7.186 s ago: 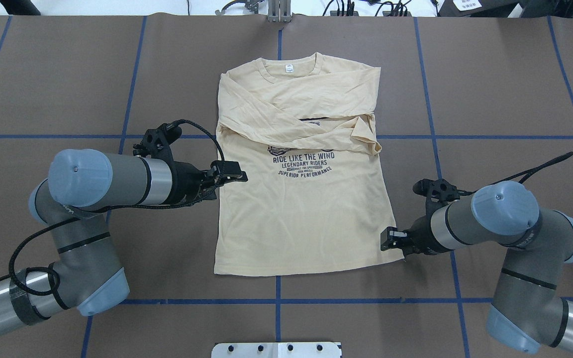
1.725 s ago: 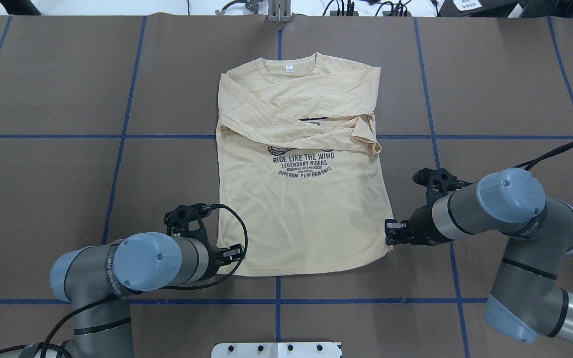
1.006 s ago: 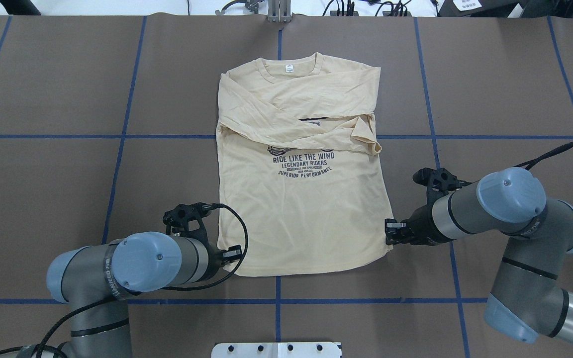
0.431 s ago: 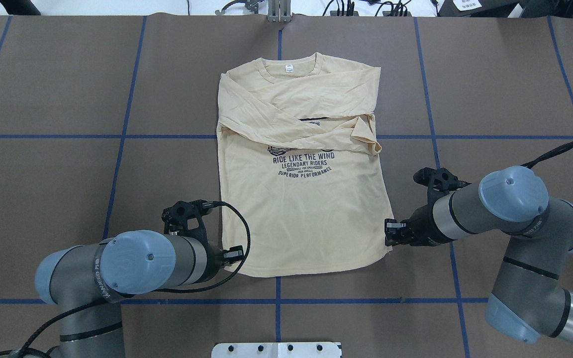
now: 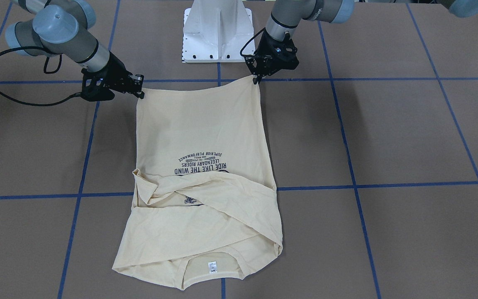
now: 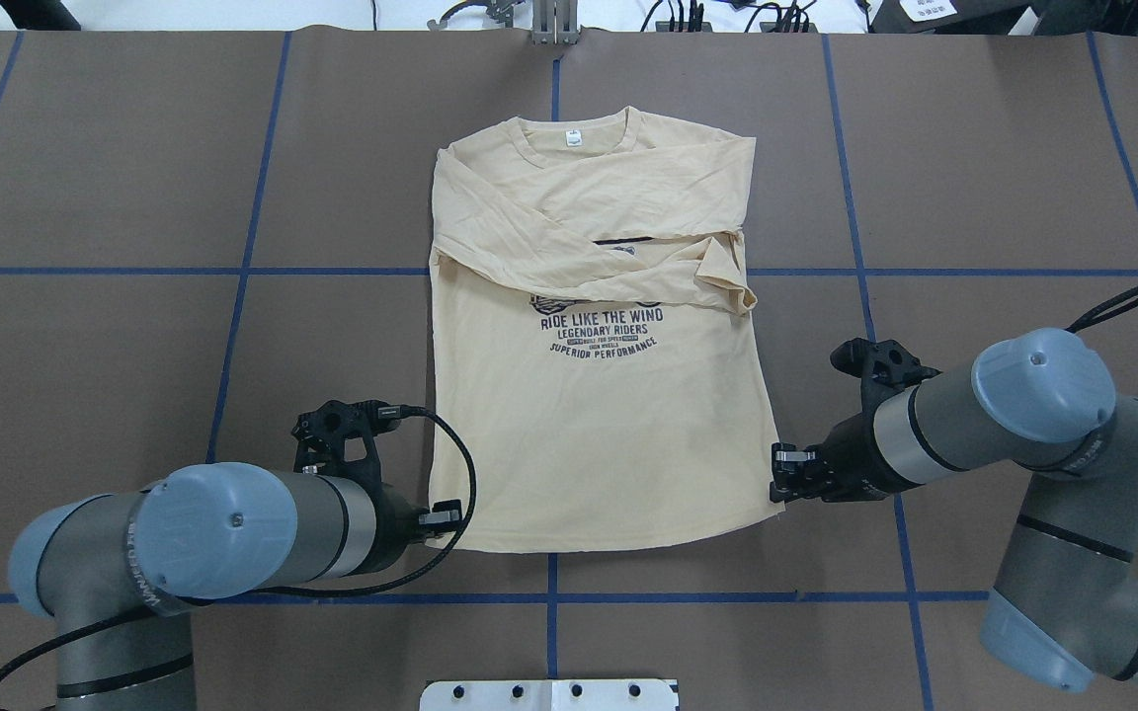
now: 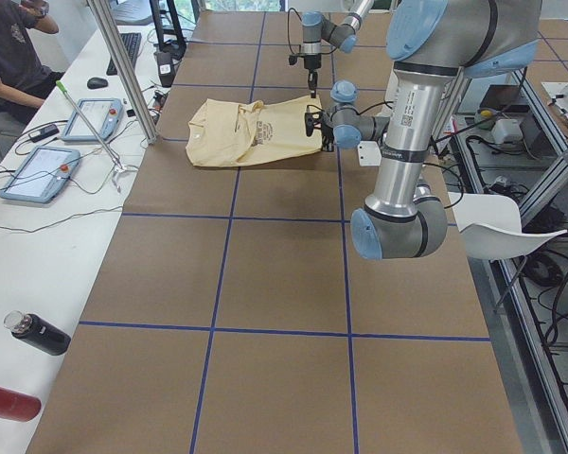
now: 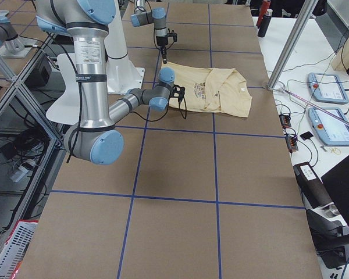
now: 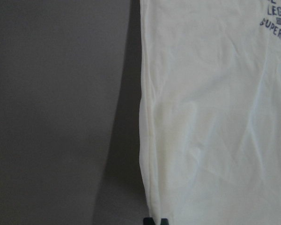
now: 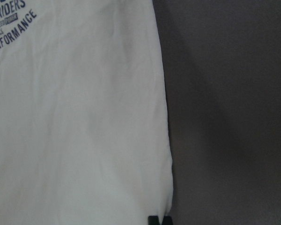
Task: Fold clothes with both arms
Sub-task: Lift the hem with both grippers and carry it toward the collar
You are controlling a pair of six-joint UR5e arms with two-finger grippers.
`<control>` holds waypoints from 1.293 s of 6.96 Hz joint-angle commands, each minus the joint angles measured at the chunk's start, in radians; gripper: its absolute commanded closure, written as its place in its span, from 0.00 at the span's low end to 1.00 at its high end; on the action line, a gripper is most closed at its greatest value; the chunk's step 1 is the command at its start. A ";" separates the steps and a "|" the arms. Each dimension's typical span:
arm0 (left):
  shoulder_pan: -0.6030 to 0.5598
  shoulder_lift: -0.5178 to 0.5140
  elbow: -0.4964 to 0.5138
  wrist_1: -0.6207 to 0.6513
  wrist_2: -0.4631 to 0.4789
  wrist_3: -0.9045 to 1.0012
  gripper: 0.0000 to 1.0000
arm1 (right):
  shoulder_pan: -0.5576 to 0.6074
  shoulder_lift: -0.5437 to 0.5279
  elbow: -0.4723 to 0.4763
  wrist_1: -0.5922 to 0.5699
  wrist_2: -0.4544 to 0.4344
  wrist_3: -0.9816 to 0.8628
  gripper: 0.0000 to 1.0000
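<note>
The cream-yellow T-shirt (image 6: 609, 425) lies flat, print up, collar and white label at the far side, both sleeves folded across the chest. My left gripper (image 6: 446, 515) is shut on the hem's near left corner. My right gripper (image 6: 779, 476) is shut on the hem's near right corner. In the front-facing view the shirt (image 5: 206, 137) runs from my left gripper (image 5: 257, 79) and right gripper (image 5: 140, 90) toward the camera. The left wrist view shows the shirt's side edge (image 9: 215, 117), and the right wrist view shows the other side edge (image 10: 75, 117).
The white pedestal base (image 5: 216, 29) stands just behind the hem, between the arms. Blue tape lines cross the brown table cover (image 6: 85, 178). Tablets (image 7: 38, 175) and a black bottle (image 7: 38, 333) lie along the far side, where a seated person (image 7: 14, 47) shows.
My left gripper came down from beside the shirt's middle to the hem corner and shut on it. Over the last second both grippers drew slightly back toward the robot with the hem.
</note>
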 commanded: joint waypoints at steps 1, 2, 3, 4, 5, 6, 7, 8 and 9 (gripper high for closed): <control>0.028 0.032 -0.030 0.002 -0.045 0.019 1.00 | -0.004 -0.057 0.060 0.000 0.089 0.027 1.00; 0.067 0.034 -0.069 0.002 -0.047 0.019 1.00 | -0.006 -0.080 0.082 0.000 0.166 0.027 1.00; 0.118 0.050 -0.117 0.008 -0.045 0.019 1.00 | -0.009 -0.085 0.085 0.000 0.249 0.026 1.00; 0.134 0.055 -0.146 0.009 -0.045 0.017 1.00 | -0.018 -0.082 0.084 0.000 0.251 0.026 1.00; 0.134 0.049 -0.157 0.009 -0.065 0.017 1.00 | -0.023 -0.070 0.081 0.000 0.253 0.026 1.00; 0.114 0.046 -0.150 0.009 -0.080 0.017 1.00 | 0.014 -0.056 0.071 0.000 0.241 0.012 1.00; 0.059 0.043 -0.150 0.009 -0.081 0.017 1.00 | 0.099 -0.023 0.045 0.005 0.240 -0.031 1.00; 0.002 0.038 -0.147 0.009 -0.084 0.020 1.00 | 0.177 -0.004 0.033 0.005 0.243 -0.059 1.00; -0.045 0.031 -0.145 0.011 -0.102 0.019 1.00 | 0.239 0.008 0.024 0.005 0.245 -0.062 1.00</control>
